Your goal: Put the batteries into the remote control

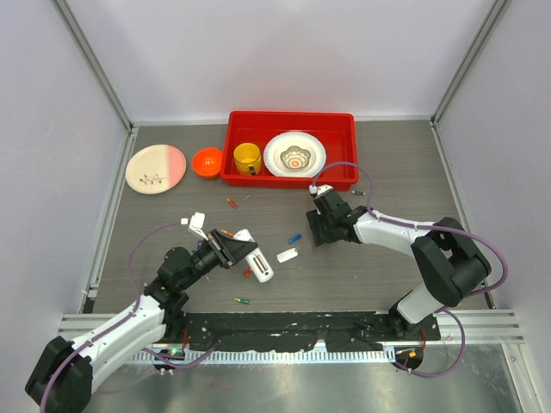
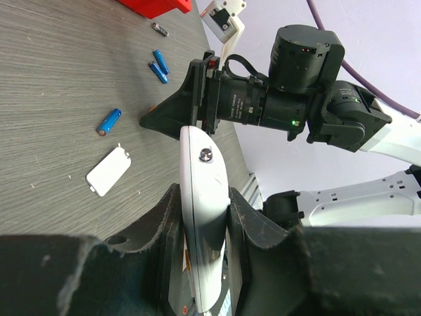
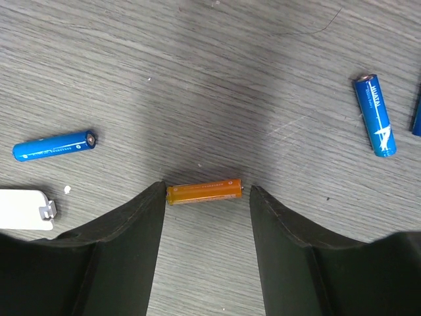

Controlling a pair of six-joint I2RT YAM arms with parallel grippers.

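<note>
My left gripper (image 1: pixel 231 251) (image 2: pixel 204 197) is shut on the white remote control (image 1: pixel 256 263) (image 2: pixel 205 217), held edge-on above the table. My right gripper (image 1: pixel 319 229) (image 3: pixel 207 197) is open and low over the table, its fingertips on either side of an orange battery (image 3: pixel 204 191) lying crosswise; the left tip touches or nearly touches its end. The white back cover (image 1: pixel 287 255) (image 2: pixel 108 170) (image 3: pixel 23 209) lies loose on the table. Blue batteries (image 3: pixel 54 146) (image 3: pixel 375 115) (image 2: pixel 109 122) lie near it, one showing in the top view (image 1: pixel 294 237).
A red tray (image 1: pixel 237 151) at the back holds a yellow cup (image 1: pixel 247 157) and a plate (image 1: pixel 294 155). An orange bowl (image 1: pixel 207 162) and a pink-white plate (image 1: pixel 155 169) sit at the back left. Loose orange (image 1: pixel 231 203), red (image 1: pixel 247 273) and green (image 1: pixel 242 300) batteries lie around.
</note>
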